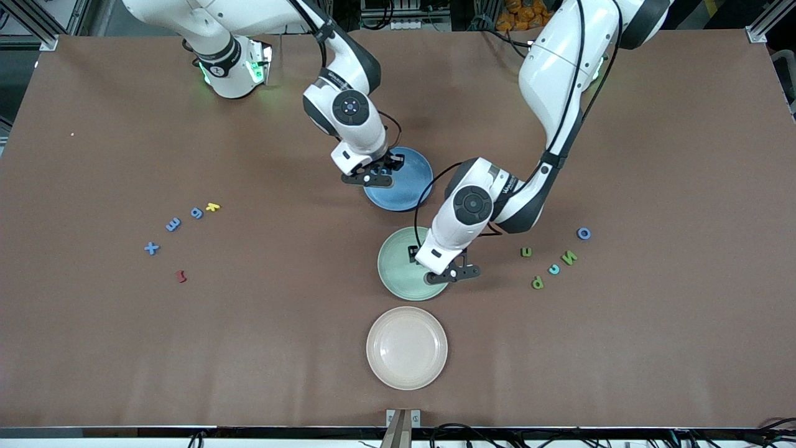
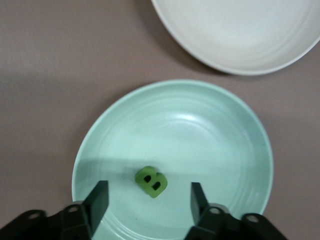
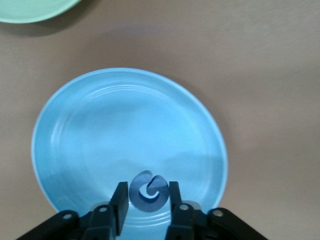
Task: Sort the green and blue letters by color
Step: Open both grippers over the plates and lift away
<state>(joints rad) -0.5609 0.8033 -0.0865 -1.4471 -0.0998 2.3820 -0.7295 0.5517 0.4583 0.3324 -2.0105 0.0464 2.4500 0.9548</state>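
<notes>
The brown table (image 1: 124, 348) carries three plates in a row at its middle. The blue plate (image 1: 413, 186) lies farthest from the front camera, the green plate (image 1: 392, 264) next, and the cream plate (image 1: 407, 347) nearest.

My right gripper (image 3: 145, 200) is over the blue plate. Its fingers (image 3: 120, 196) are opening around a blue letter G (image 3: 148, 191), one pad on each side.

My left gripper (image 2: 150, 200) is over the green plate (image 2: 200, 130). Its fingers (image 2: 100, 197) stand apart and touch nothing. A green letter B (image 2: 152, 181) lies on the plate floor between them, clear of both pads.

Toward the right arm's end of the table lie a blue X (image 1: 152, 248), a blue 3 (image 1: 173, 224), a blue 6 (image 1: 196, 213), a yellow letter (image 1: 212, 207) and a dark red letter (image 1: 181, 275).

Toward the left arm's end lie a blue O (image 1: 583, 233), a green N (image 1: 569, 257), a teal C (image 1: 553, 269), a green P (image 1: 537, 282) and a small green letter (image 1: 526, 252).
</notes>
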